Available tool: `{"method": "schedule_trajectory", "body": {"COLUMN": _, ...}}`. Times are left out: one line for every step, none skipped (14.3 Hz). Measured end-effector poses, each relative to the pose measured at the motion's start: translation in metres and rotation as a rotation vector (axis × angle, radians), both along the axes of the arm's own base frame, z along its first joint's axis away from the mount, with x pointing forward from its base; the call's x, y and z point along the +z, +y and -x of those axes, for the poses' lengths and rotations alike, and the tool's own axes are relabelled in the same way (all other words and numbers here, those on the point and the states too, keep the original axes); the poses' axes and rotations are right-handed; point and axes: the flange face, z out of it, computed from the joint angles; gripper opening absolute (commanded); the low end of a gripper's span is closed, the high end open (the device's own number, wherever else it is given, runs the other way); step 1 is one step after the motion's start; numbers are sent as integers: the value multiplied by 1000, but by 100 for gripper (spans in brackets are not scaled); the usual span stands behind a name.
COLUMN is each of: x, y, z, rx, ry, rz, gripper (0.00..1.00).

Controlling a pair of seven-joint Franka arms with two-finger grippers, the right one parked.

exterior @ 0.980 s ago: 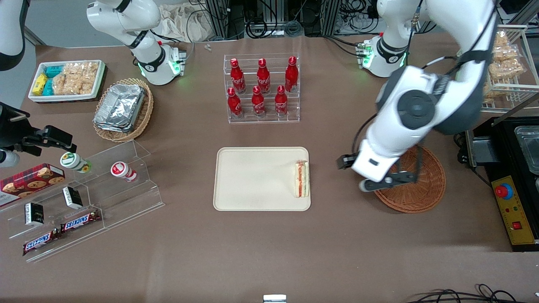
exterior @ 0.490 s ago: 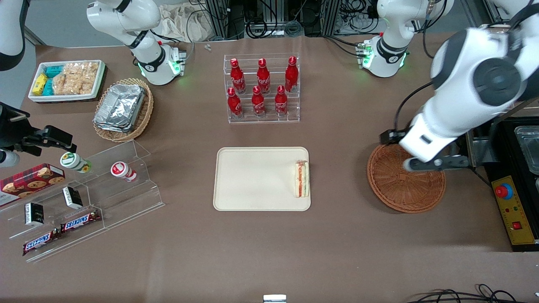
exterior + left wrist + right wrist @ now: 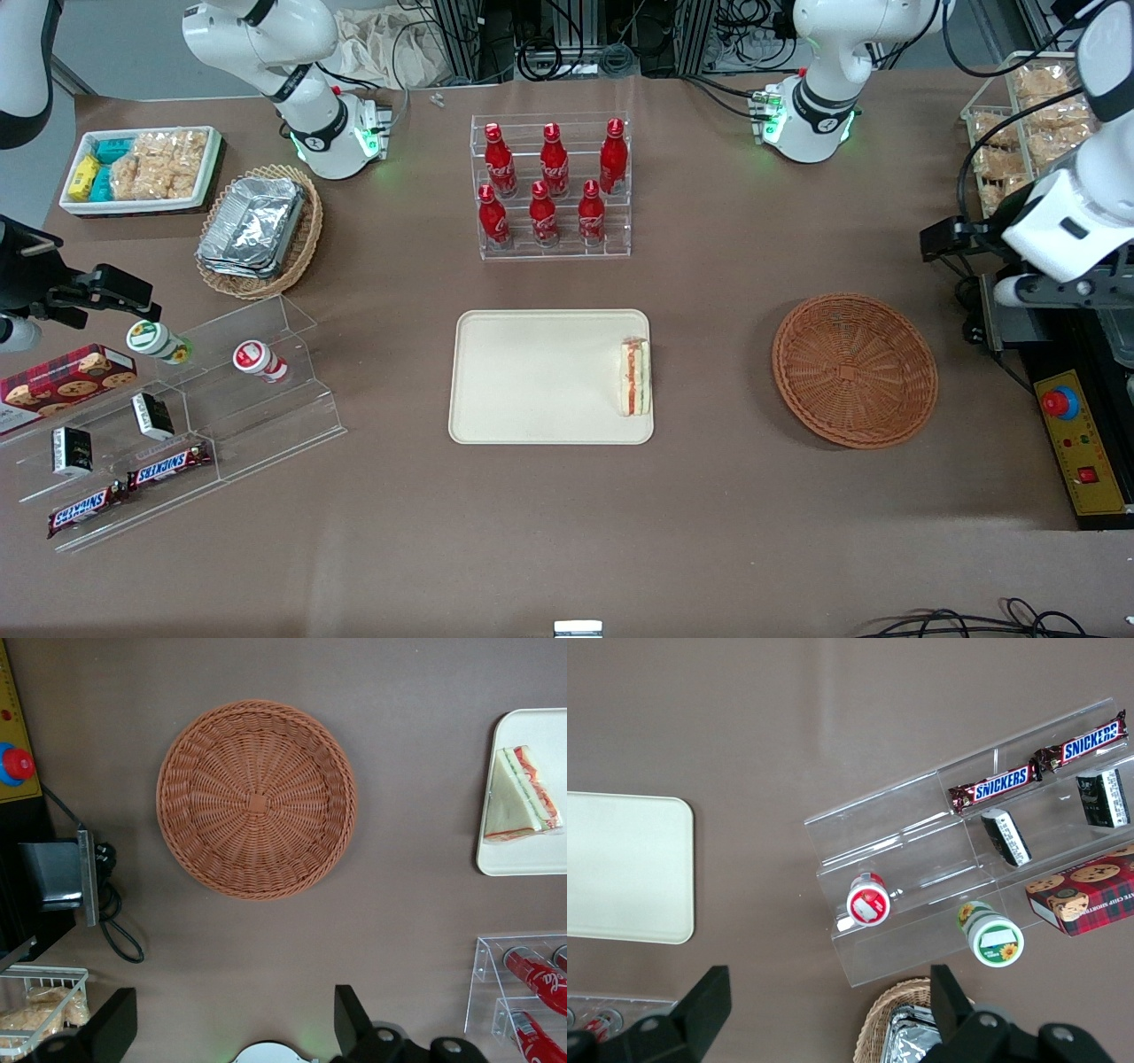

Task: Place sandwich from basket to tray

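The sandwich (image 3: 635,378) (image 3: 521,796), a white bread wedge with red and green filling, lies on the cream tray (image 3: 532,372) (image 3: 496,859), at the tray's edge nearest the working arm's end. The round reddish-brown wicker basket (image 3: 854,369) (image 3: 257,799) stands beside the tray with nothing in it. My left gripper (image 3: 1054,290) (image 3: 232,1019) hangs high above the table's working-arm end, sideways from the basket and farther from the front camera. It is open, with nothing between its fingers.
An acrylic rack of red bottles (image 3: 554,186) stands farther from the front camera than the tray. A wire rack of bagged snacks (image 3: 1036,115) and a black box with a red stop button (image 3: 1060,403) flank my gripper. A stepped acrylic shelf (image 3: 177,416) stands toward the parked arm's end.
My left gripper has swung off the basket toward the working arm's end of the table, rising and uncovering the empty basket. The sandwich has stayed put on the tray.
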Motion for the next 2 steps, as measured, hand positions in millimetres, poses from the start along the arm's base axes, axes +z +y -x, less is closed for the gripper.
{"method": "schedule_trajectory", "body": {"x": 2, "y": 3, "z": 2, "rx": 4, "ry": -4, "rz": 0, "gripper": 100}}
{"method": "schedule_trajectory", "body": {"x": 4, "y": 4, "z": 3, "rx": 5, "ry": -8, "rz": 0, "gripper": 100}}
